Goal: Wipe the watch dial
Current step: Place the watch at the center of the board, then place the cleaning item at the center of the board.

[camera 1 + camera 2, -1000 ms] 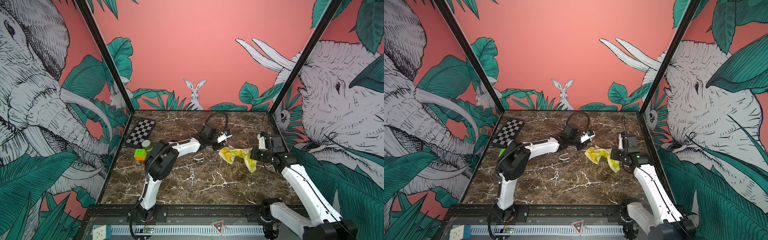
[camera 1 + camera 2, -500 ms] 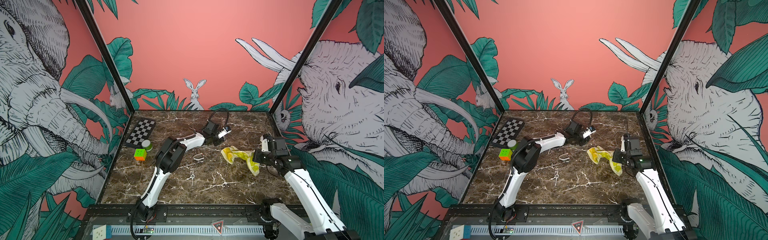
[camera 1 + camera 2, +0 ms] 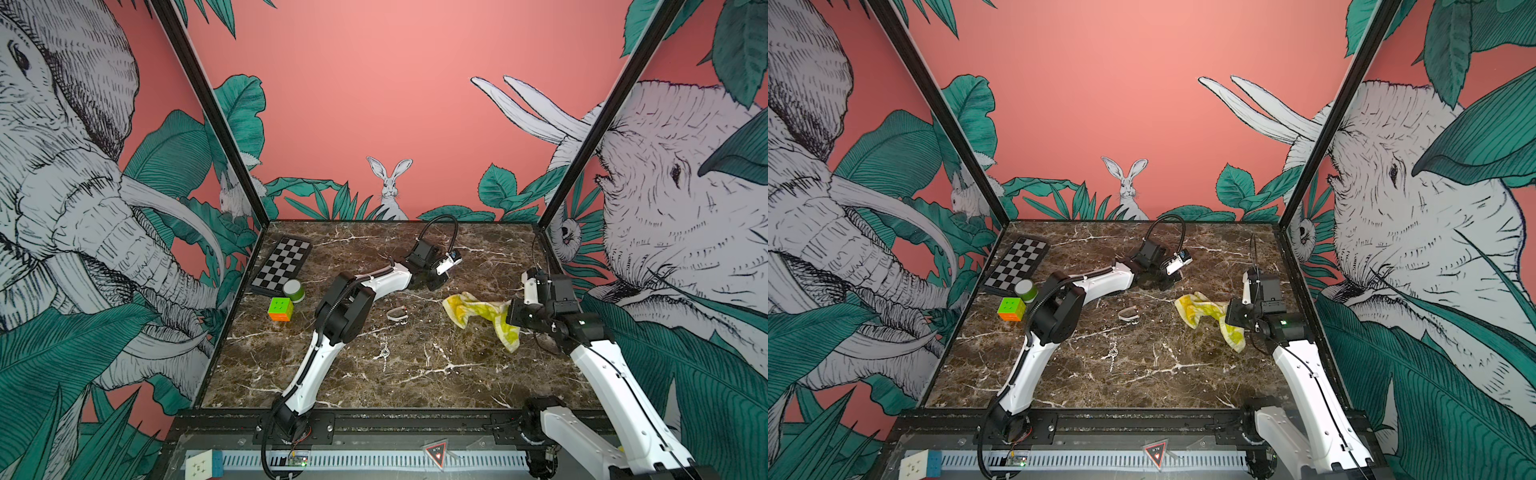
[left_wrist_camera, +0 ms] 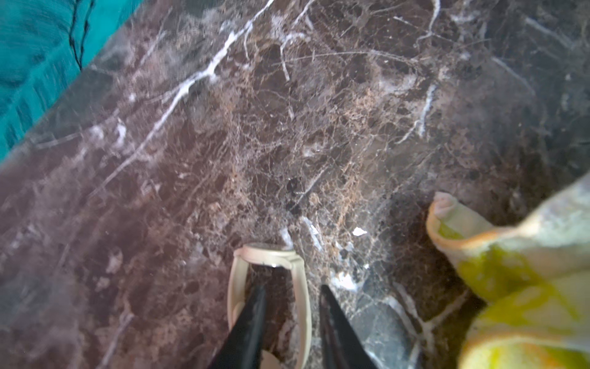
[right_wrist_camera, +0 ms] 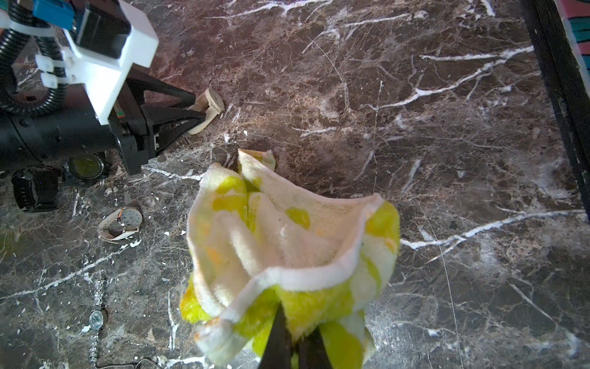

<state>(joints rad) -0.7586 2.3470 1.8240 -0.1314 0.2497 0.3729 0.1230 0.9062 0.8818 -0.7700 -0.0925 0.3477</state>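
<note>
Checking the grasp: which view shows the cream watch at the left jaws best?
Left wrist: the cream watch is close, one strap between the jaws. Right wrist shows it partly hidden; top views do not show it.

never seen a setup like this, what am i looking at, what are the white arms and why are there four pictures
These are two robot arms, the left arm and the right arm, fixed at the near edge of a marble table. Each ends in a two-fingered gripper. Both top views come from two separate cameras overhead, showing the whole scene. The other two come from small cameras on the wrists, looking along the fingers. The right gripper is shut on a yellow and white cloth. The left gripper has its jaws apart at a cream watch lying on the table, one finger inside the strap loop. Also on the table: a white-dial watch, a black watch, a chessboard, a colour cube and a small green pot.
</note>
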